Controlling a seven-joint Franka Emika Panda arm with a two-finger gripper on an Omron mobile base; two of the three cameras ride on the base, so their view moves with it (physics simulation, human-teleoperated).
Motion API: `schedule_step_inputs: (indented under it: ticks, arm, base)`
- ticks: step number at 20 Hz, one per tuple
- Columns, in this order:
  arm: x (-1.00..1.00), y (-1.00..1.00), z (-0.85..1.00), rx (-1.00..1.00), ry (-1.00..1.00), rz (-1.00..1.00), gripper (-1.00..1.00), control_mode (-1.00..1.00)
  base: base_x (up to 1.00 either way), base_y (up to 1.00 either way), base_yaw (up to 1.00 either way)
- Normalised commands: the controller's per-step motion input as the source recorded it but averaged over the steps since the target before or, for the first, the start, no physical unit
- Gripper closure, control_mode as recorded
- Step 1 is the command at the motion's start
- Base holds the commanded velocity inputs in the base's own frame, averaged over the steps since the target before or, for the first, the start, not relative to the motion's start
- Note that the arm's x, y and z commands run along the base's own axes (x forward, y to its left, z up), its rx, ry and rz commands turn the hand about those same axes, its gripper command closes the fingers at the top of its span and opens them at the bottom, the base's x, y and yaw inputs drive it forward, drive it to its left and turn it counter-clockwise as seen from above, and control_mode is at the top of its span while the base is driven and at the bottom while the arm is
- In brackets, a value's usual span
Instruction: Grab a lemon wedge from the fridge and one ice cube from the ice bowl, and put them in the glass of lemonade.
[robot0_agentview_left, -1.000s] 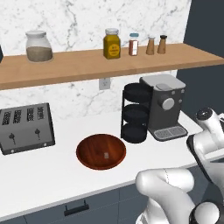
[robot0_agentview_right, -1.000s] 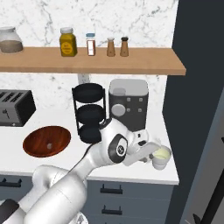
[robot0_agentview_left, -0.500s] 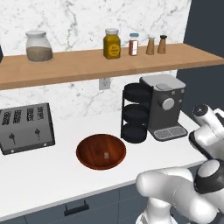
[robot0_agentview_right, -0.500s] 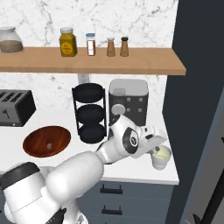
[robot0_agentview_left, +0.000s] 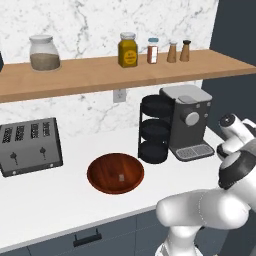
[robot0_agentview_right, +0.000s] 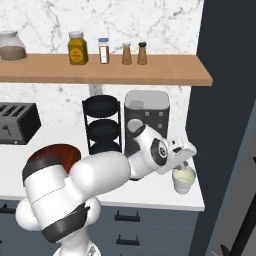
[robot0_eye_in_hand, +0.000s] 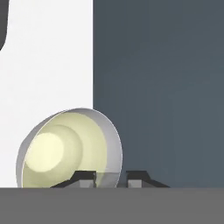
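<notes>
The gripper (robot0_eye_in_hand: 110, 178) hangs right over the cup (robot0_agentview_right: 183, 179) of yellow-green lemonade, at the right end of the white counter (robot0_agentview_right: 150, 192) next to the dark fridge (robot0_agentview_right: 225, 100). Its two dark tips sit close together with a small gap — I cannot tell if they pinch anything. The brown wooden bowl (robot0_agentview_left: 115, 173) sits well to the left, with a tiny pale ice cube (robot0_agentview_left: 121, 176) inside.

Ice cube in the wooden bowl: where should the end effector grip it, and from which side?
Grip the ice cube by two opposite side faces, coming straight down from above. It lies alone on the floor of the shallow bowl, whose raised rim blocks a sideways approach.
</notes>
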Motion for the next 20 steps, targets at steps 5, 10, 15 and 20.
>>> schedule_step_inputs:
  ticks: [5,10,15,20]
  arm:
    - [0.1,-0.05,-0.28,0.0,-0.05,0.0,1.0,-1.0]
    - [0.0,-0.14,-0.34,0.0,-0.05,0.0,1.0,-1.0]
    - [0.0,-0.01,-0.1,0.0,-0.02,0.0,-1.0,-1.0]
    - [0.0,0.0,0.05,0.0,0.0,-0.02,-1.0,-1.0]
  base:
    - [0.0,0.0,0.0]
    - [0.0,0.0,0.0]
    - [0.0,0.0,0.0]
    - [0.0,0.0,0.0]
